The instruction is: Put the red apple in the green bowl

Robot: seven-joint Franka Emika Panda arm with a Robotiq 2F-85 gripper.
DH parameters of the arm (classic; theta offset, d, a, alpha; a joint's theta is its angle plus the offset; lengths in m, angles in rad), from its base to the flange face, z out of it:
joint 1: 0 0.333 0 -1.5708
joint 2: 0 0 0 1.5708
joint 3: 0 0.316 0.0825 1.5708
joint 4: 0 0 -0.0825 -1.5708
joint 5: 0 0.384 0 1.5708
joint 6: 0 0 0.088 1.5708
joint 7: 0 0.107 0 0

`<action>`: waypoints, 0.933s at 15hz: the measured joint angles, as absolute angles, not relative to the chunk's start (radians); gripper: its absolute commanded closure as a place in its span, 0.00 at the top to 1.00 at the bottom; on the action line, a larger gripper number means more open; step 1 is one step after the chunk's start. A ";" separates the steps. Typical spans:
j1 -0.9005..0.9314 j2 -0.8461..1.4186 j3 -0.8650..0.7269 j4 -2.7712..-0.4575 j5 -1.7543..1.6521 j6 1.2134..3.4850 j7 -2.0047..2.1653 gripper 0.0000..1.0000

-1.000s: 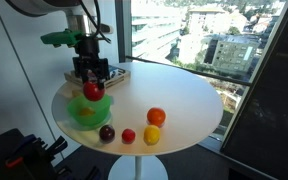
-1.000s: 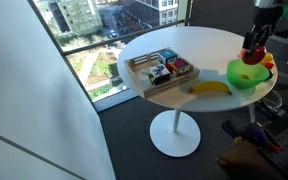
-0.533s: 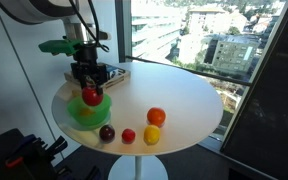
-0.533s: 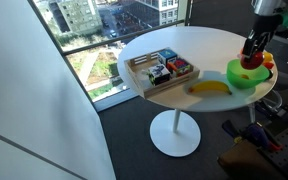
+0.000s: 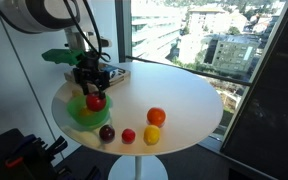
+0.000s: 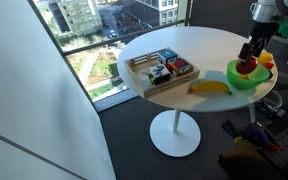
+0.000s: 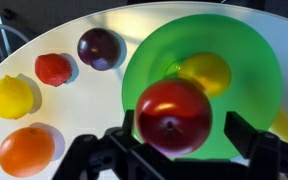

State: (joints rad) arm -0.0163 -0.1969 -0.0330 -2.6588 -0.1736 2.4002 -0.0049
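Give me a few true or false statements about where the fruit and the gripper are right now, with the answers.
1. The gripper has let go of the red apple in the green bowl. True.
2. The green bowl is empty. False: a yellow fruit lies in it.
3. A banana lies on the table beside the bowl. True.
4. The orange fruit is in the bowl. False: it sits on the table, outside the bowl.
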 measured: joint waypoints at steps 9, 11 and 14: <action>-0.026 -0.188 -0.036 -2.645 -0.134 2.407 -0.005 1.00; -0.026 -0.192 -0.036 -2.635 -0.119 2.397 -0.005 1.00; -0.026 -0.198 -0.036 -2.612 -0.096 2.373 -0.005 1.00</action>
State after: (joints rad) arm -0.0262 -0.1985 -0.0363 -2.6124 -0.0959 2.3732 -0.0048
